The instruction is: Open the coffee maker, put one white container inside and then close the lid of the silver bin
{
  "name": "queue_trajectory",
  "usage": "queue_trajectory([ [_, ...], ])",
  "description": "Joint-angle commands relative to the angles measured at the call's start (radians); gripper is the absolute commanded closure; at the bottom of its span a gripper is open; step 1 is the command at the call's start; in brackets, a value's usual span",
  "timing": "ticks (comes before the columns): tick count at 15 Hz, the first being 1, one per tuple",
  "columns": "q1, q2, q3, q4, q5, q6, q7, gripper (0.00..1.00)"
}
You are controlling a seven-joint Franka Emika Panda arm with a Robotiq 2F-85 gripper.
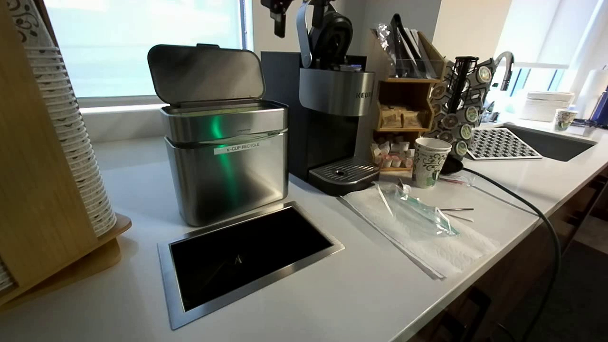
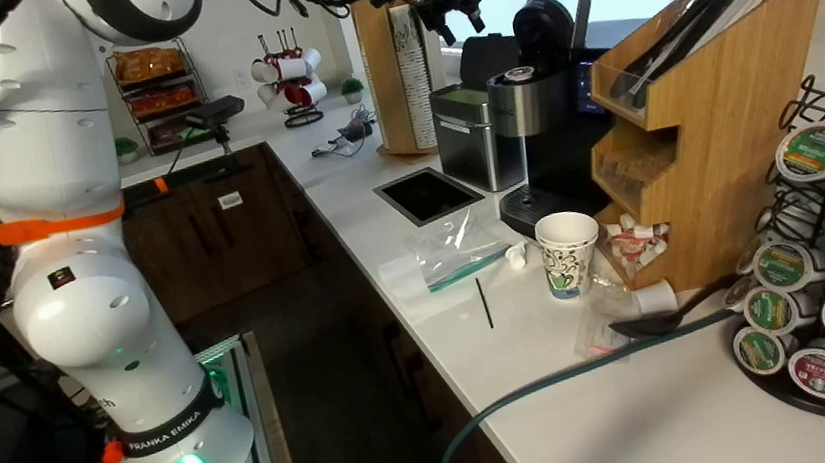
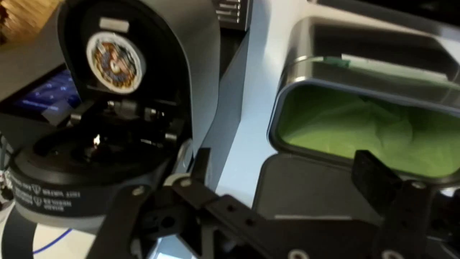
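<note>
1. One lid (image 1: 209,76) remains to be shut, as judged: it stands raised from the rear rim of the silver bin (image 1: 228,175), on the side toward the window (image 1: 118,52); long axis runs with the bin's long side.
2. Key relation: the gripper (image 3: 283,154) hangs high by the lid's top edge, apart from it in both exterior views. Wrist view: its spread bridges the gap from the coffee maker (image 1: 335,91) to the lid, one finger (image 3: 375,183) overlapping the lid's grey face. Line across the fingertips runs roughly with the lid's long axis. Whether the gripper is behind the lid or in front, cannot tell.
3. Gripper state: fingers wide apart, nothing between them.
4. White-rimmed pod (image 3: 114,63) sits in the coffee maker's round holder (image 3: 161,61), uncovered; the machine's raised top (image 2: 540,21) stands tipped back. Loading looks done.
5. Arm (image 2: 82,318) pose: base column stands apart from the front edge of the desk (image 1: 361,294); elbow partly in view; forearm reaches in high over the desk, wrist turned so that the fingers point downward, slightly canted.
6. Judgement: the move calls for getting fingertips behind the lid, on the window side, then sweeping it forward and down over the bin's mouth. Likely snag: the raised top, near the start of such a sweep.
</note>
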Motion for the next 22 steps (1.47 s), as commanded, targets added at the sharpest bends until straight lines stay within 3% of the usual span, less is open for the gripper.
queue_trajectory([
  [1, 0.014, 0.024, -0.009, 0.043, -0.021, 0.006, 0.026, 0.0],
  [7, 0.017, 0.038, -0.011, 0.063, -0.025, 0.006, 0.031, 0.0],
  [10, 0.027, 0.106, -0.022, 0.13, -0.065, 0.142, 0.089, 0.0],
  [12, 0.032, 0.175, -0.018, 0.205, -0.074, 0.227, 0.061, 0.0],
  [16, 0.087, 0.336, -0.071, 0.418, -0.017, 0.246, -0.029, 0.0],
  [18, 0.118, 0.402, -0.108, 0.513, -0.031, 0.293, -0.002, 0.0],
  [19, 0.084, 0.305, -0.071, 0.365, -0.042, 0.278, 0.011, 0.0],
  [22, 0.088, 0.326, -0.075, 0.386, -0.043, 0.283, 0.011, 0.0],
])
